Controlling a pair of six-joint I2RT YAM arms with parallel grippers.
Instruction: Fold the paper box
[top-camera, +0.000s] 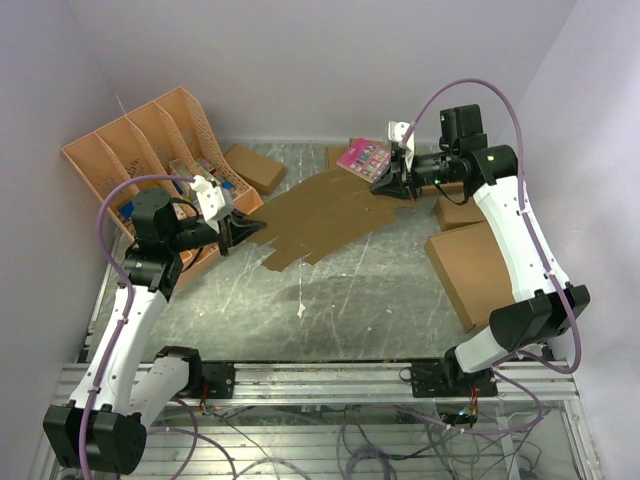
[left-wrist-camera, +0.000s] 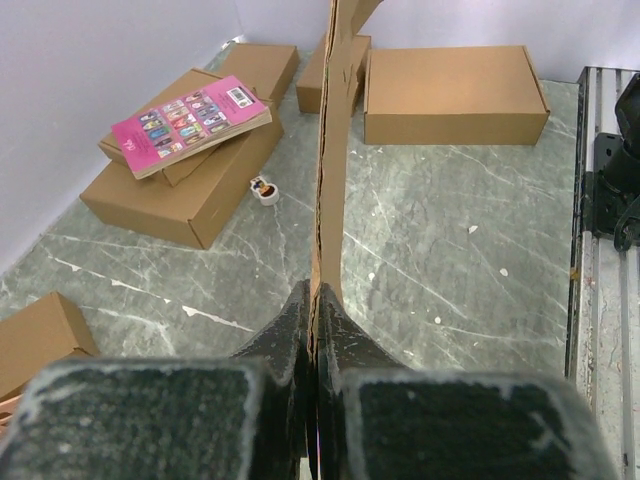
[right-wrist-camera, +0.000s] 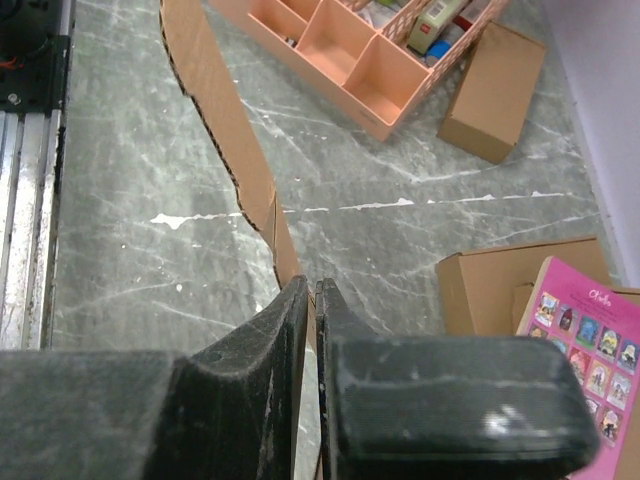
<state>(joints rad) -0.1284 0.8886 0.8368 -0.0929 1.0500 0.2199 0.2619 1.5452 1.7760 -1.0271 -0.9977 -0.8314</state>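
The paper box (top-camera: 325, 215) is a flat brown die-cut cardboard sheet held above the table between both arms. My left gripper (top-camera: 255, 226) is shut on its left edge. My right gripper (top-camera: 385, 186) is shut on its right edge. In the left wrist view the sheet (left-wrist-camera: 330, 170) runs edge-on away from the shut left gripper (left-wrist-camera: 316, 292). In the right wrist view the sheet (right-wrist-camera: 225, 130) curves away from the shut right gripper (right-wrist-camera: 312, 290).
An orange file organizer (top-camera: 150, 150) stands at back left. A brown box bearing a pink book (top-camera: 365, 155) is at the back. A large flat brown box (top-camera: 470, 270) and a smaller box (top-camera: 460, 212) lie at right. Another small box (top-camera: 255, 168) lies beside the organizer.
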